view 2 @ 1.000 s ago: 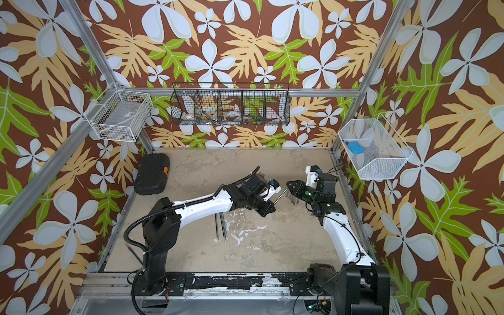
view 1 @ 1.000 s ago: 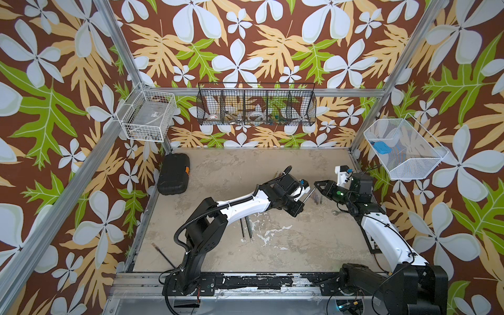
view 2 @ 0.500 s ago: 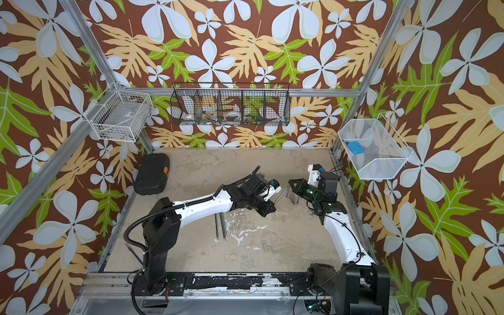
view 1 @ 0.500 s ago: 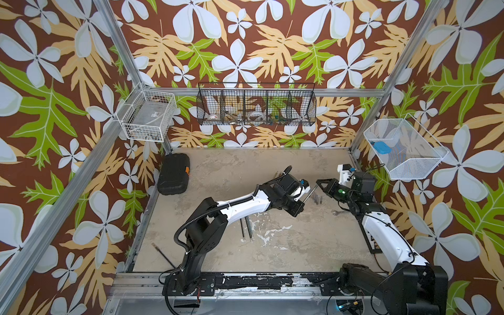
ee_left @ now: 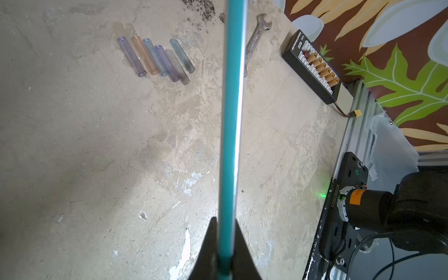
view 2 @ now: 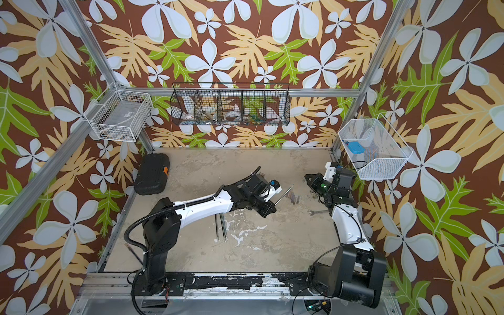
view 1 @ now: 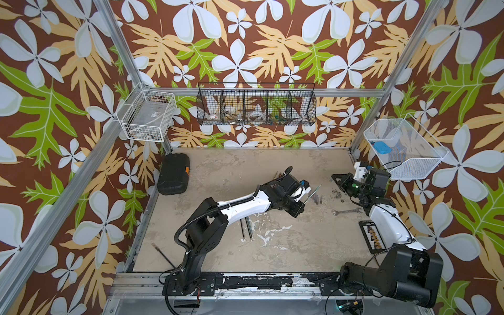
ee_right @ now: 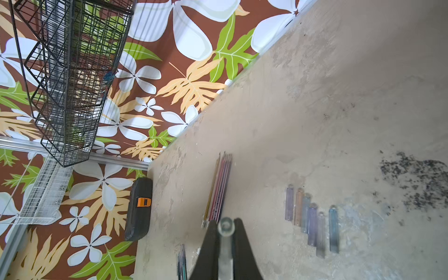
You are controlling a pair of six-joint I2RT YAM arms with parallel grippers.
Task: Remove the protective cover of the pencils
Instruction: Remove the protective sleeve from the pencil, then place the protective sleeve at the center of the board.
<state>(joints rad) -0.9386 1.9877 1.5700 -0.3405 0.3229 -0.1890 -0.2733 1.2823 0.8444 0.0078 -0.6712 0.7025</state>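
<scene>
Since a second ago the right gripper (ee_right: 224, 230) has drawn back from the left gripper (ee_left: 226, 225), leaving a gap beyond the pencil's tip, and its jaws have narrowed. They now pinch a small clear tubular cover (ee_right: 226, 226), whose round end faces out from between them. The left jaws are clamped tight on a glossy teal pencil (ee_left: 232, 109), a slim straight rod running forward out of them. In both top views it points toward the right gripper. Six translucent tinted covers (ee_left: 157, 58) lie in a row on the rough, mottled, concrete-like table (ee_left: 97, 145), below and ahead of both jaws. A bundle of pencils (ee_right: 219, 186) lies flat just ahead of the right jaws.
</scene>
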